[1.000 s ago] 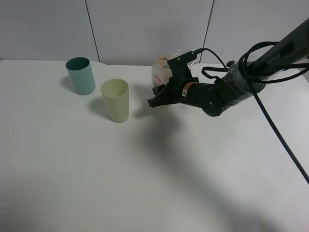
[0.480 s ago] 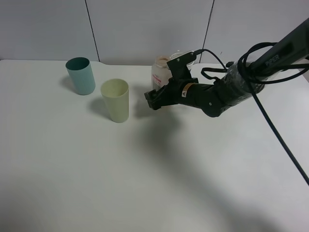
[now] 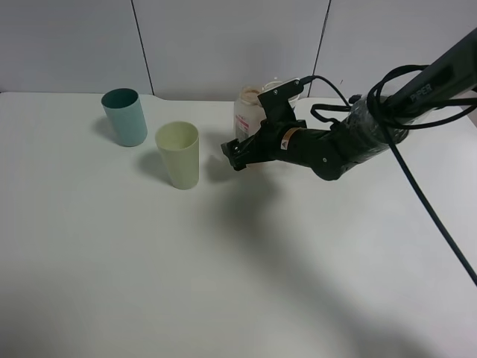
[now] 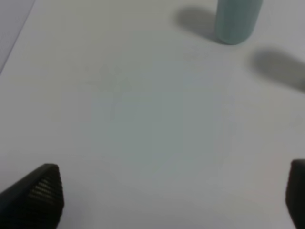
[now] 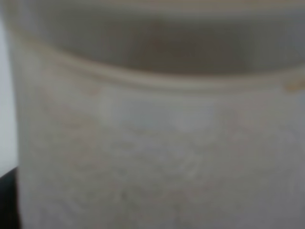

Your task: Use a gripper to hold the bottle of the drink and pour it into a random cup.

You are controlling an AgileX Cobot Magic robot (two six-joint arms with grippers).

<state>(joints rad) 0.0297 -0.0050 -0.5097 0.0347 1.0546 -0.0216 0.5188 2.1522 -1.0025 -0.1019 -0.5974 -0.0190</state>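
The bottle of the drink [image 3: 247, 112] stands at the back middle of the table, clear with a white-and-pink label. My right gripper [image 3: 238, 154] reaches in from the right, its black fingers open around the bottle's lower part. The bottle [image 5: 157, 143] fills the right wrist view as a blurred pale wall; I see no dark liquid there. A pale yellow-green cup [image 3: 178, 154] stands left of the bottle and a teal cup [image 3: 124, 117] farther left. My left gripper [image 4: 167, 200] is open and empty above bare table, with the teal cup [image 4: 237, 19] ahead of it.
The white table [image 3: 223, 268] stretches wide in front of the cups. The right arm's black cables [image 3: 417, 186] trail over the table's right side. A grey panelled wall [image 3: 223, 45] runs behind the table.
The bottle stayed upright on the table, and my right gripper went from shut to open. In the last half second almost nothing moved.
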